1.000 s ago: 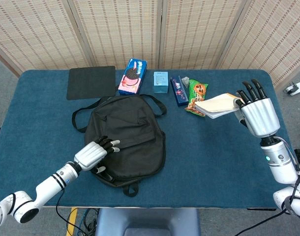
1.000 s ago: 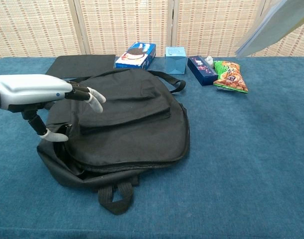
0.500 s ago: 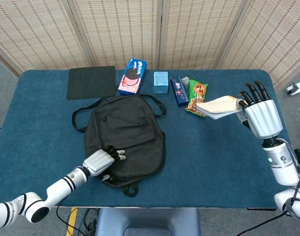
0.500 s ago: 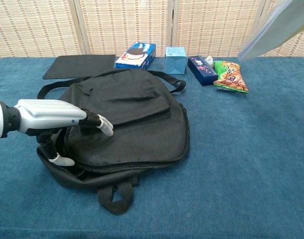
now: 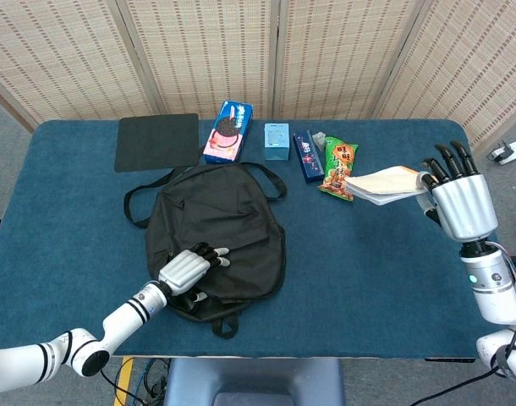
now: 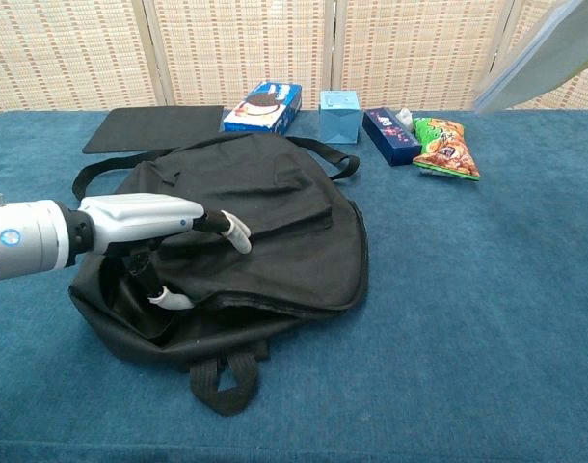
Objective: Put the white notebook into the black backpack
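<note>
We find the left robot hand [image 5: 189, 269] reaching around the backpack [image 5: 220, 228] flap at its open edge. The right robot hand [image 5: 461, 199] grips the notebook [image 5: 383, 183] above the tabletop [image 5: 376, 279].

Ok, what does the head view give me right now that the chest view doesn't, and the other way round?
Only the head view shows the right hand gripping the white notebook off the table, to the right of the snack bag; the chest view catches just a pale corner of the notebook at its top right edge. The chest view gives a closer look at the left hand's fingers on top of the flap with the thumb below, at the gaping zip of the black backpack. Both show the left hand on the backpack, the cookie box and the black mat.
</note>
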Controlling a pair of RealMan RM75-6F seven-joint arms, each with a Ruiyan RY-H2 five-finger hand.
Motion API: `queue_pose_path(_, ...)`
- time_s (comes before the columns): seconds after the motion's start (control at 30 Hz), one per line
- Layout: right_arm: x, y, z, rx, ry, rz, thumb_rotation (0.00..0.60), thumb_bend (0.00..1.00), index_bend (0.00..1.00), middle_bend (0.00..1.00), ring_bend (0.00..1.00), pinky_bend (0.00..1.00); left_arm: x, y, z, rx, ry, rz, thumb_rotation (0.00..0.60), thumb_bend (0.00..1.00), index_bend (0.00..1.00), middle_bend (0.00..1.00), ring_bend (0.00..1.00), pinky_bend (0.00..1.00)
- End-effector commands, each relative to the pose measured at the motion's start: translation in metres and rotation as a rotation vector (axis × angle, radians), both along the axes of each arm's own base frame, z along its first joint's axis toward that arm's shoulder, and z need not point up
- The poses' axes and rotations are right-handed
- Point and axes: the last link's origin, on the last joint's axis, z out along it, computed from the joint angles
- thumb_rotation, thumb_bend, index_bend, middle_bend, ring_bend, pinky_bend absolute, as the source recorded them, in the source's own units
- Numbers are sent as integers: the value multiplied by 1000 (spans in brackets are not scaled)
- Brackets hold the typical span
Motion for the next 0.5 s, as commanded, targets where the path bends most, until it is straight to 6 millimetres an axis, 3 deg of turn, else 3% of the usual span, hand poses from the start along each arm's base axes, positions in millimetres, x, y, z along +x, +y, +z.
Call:
queue_pose_path(0.03, -1, 0, 0, -2, -4, -3, 600, 618, 657, 385, 174, 138, 1, 4, -1, 47, -106, 42, 600, 280, 408, 135, 174, 89)
queue_pose_path(0.23, -2, 0, 1, -6, -15, -1, 600, 617, 657, 385, 174, 138, -3, 8, 4, 112, -220, 61, 600, 318, 630, 267, 265, 133)
queue_pose_path(0.5, 3, 3, 2, -11, -35, 25, 600, 618, 657, 385, 174, 138, -7, 15, 9, 174, -318, 92, 600, 426, 752, 386, 338, 164)
